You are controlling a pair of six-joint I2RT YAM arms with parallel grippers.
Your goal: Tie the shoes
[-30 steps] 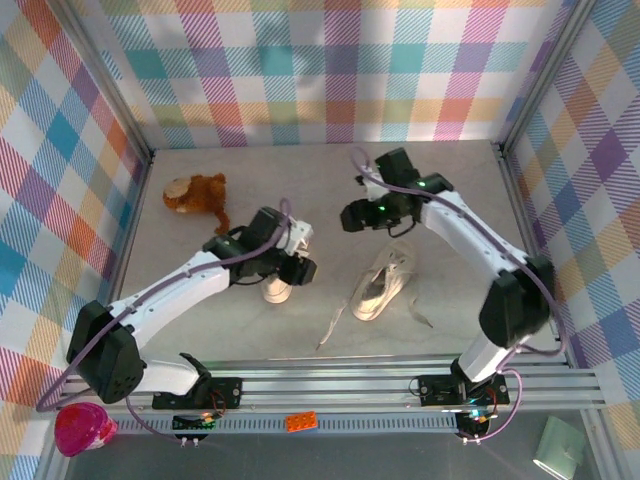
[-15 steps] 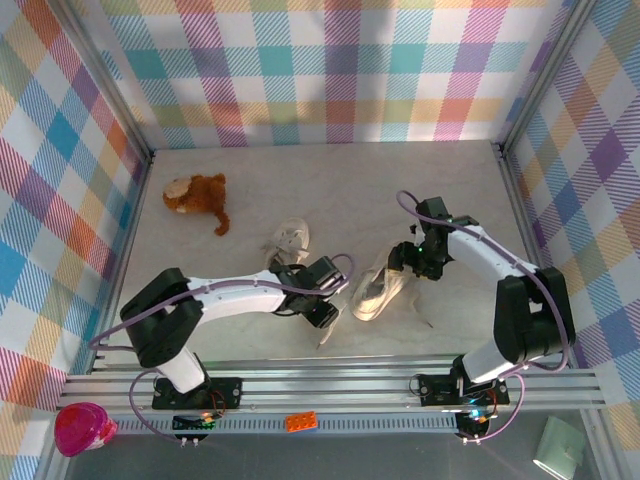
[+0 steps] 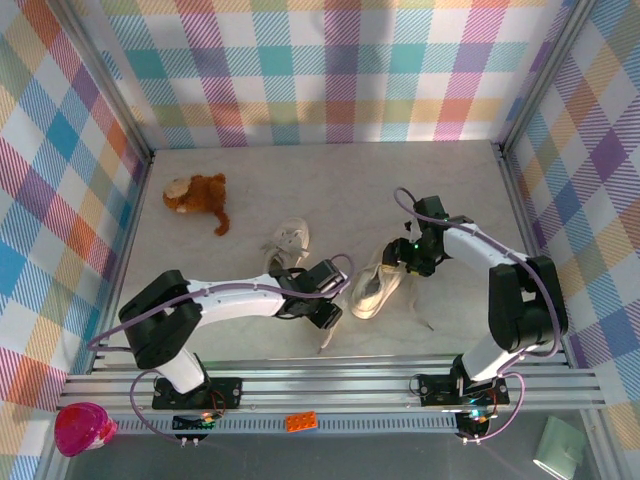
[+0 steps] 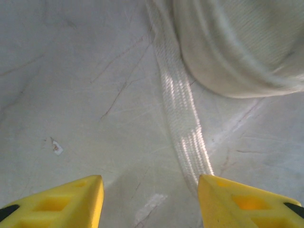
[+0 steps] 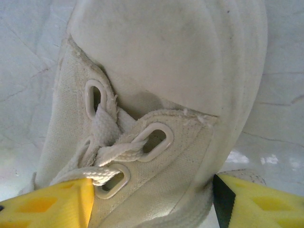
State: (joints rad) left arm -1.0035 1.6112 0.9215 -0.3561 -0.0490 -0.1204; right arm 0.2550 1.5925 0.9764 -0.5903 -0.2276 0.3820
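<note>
Our left gripper stands spread, a lace lying on the desk between its fingers; our right gripper, likewise spread, straddles the shoe.

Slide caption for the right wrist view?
Right gripper, jaws open, poised over the cream canvas sneaker and its white lace.

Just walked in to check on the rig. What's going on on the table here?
Shoe tying, with no knot yet. The right gripper hangs over the laced front of a cream sneaker, fingers open on either side. The left gripper, also open, is low over the table beside a loose lace trailing from that shoe. The second sneaker and a brown plush toy lie apart, untouched.
</note>
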